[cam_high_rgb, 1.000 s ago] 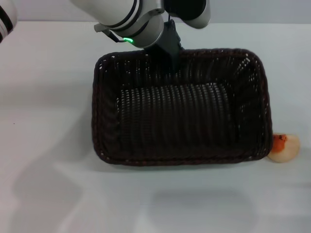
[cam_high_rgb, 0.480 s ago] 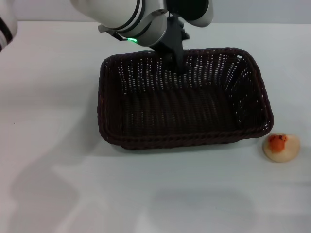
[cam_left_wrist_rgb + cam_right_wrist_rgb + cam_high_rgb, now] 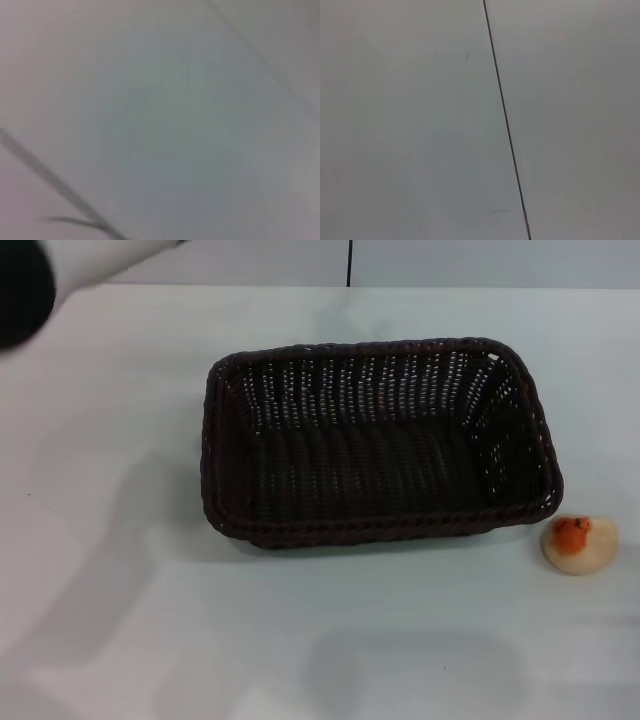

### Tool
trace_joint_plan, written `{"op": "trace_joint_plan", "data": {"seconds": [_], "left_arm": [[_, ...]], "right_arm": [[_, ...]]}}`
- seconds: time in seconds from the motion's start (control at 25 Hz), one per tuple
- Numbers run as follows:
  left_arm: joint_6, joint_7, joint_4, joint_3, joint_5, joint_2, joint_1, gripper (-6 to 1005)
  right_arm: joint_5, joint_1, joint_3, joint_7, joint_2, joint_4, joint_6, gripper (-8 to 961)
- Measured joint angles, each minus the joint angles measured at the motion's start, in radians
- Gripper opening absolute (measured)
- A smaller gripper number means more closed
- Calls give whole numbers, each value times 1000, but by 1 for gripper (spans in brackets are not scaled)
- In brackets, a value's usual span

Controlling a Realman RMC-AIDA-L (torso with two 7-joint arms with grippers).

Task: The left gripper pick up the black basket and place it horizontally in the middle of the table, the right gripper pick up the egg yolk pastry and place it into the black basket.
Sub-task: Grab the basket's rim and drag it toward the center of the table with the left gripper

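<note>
The black basket (image 3: 380,440) lies flat and lengthwise across the middle of the white table (image 3: 120,540), empty. The egg yolk pastry (image 3: 579,543) sits on the table just off the basket's near right corner, apart from it, orange-red patch up. Only a blurred part of the left arm (image 3: 25,285) shows in the top left corner of the head view; its gripper is out of view. The right gripper shows in no view. Both wrist views show only plain pale surface.
A thin dark seam (image 3: 350,262) runs up the wall behind the table, also seen in the right wrist view (image 3: 505,120). Bare tabletop lies in front of the basket and to its left.
The left arm has let go of the basket's far rim and pulled away up and to the left, out of the scene. The basket and the pastry have stayed put over the last half second.
</note>
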Motion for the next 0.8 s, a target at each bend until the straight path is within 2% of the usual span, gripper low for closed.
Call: {"op": "trace_joint_plan", "data": {"seconds": [0.08,0.28,0.44,0.56,0.68,0.8], "left_arm": [[210,-12,-4,40,-9,0,66,804],[598,-144,32,105,-22,5,171,803],[788,-344,67,128,50,12,247,803],[916,-589,109,133,214,30,300,802],[1172,-857,270,133,411,46,319,802],[1328,-943,415,111,439,33,321,801]], "right_arm": [[0,0,0,0,0,0,0,773],[0,3,-3,3,0,0,-1,773],[0,7,-20,3,-1,0,-5,773],[-1,10,-36,-2,-2,-1,-15,773],[-7,17,-60,-5,-2,-11,-35,773],[-12,25,-81,-5,0,-27,-44,773]]}}
